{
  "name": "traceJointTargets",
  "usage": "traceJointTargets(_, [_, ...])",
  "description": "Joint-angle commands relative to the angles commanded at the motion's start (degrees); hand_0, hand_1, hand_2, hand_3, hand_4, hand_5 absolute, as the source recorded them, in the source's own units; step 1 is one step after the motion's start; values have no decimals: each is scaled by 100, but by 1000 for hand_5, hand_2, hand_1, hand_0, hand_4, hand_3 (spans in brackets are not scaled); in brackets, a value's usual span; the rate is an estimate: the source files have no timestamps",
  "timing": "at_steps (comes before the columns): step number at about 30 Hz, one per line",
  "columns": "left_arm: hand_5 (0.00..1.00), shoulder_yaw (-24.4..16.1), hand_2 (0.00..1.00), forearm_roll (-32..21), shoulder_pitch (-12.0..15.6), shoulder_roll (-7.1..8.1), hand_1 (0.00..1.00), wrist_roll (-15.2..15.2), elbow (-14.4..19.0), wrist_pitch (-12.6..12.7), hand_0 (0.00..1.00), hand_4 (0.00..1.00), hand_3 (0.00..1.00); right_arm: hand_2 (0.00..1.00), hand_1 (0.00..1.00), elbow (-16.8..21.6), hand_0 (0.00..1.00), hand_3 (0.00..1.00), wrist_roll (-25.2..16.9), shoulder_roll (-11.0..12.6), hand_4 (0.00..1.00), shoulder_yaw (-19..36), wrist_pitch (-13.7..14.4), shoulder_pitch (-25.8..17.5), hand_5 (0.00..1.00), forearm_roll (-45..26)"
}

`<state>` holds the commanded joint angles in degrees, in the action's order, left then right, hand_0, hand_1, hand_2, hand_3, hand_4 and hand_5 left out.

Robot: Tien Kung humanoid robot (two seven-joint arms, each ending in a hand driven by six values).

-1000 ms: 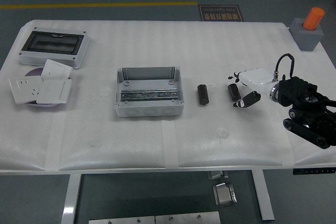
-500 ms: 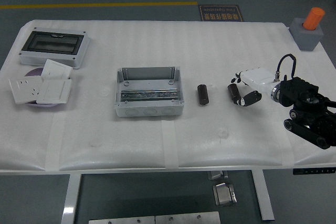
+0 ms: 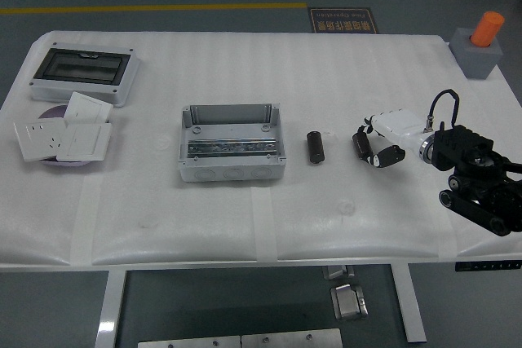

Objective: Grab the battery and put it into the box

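Note:
Two black cylindrical batteries lie on the white table right of the box. One battery lies alone, about a hand's width from the box. The other battery lies at the fingertips of my right hand. The hand is white with black fingers and comes in from the right edge. Its fingers curl around this battery from the right, and the battery rests on the table. The grey open box, with a metal rail inside, stands at the table's middle. My left arm is not in view.
A grey enclosure with a dark window lid stands at the far left. White socket plates lie on a purple disc below it. A grey block with an orange cylinder stands at the far right corner.
My right hand has moved a little left and its fingers have closed in on the right battery. The box and the other battery have not moved.

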<state>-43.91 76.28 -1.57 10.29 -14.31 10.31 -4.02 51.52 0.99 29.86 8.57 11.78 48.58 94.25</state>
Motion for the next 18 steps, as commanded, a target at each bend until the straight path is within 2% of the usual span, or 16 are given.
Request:
traceJointTargets(10, [378, -22, 450, -19, 9, -16, 640, 37, 0, 51, 627, 444, 578, 660, 598, 337, 668, 688, 37, 163, 463, 547, 138, -107, 193, 89])
traceJointTargets(14, [378, -70, 450, 23, 28, -19, 640, 30, 0, 58, 627, 444, 578, 660, 598, 730, 668, 688, 139, 225, 463, 976, 176, -220, 193, 266])
traceJointTargets(18, [381, -151, 451, 96, 56, -26, 641, 4, 0, 50, 627, 445, 578, 650, 577, 1212, 656, 686, 261, 126, 459, 1465, 222, -344, 194, 510])
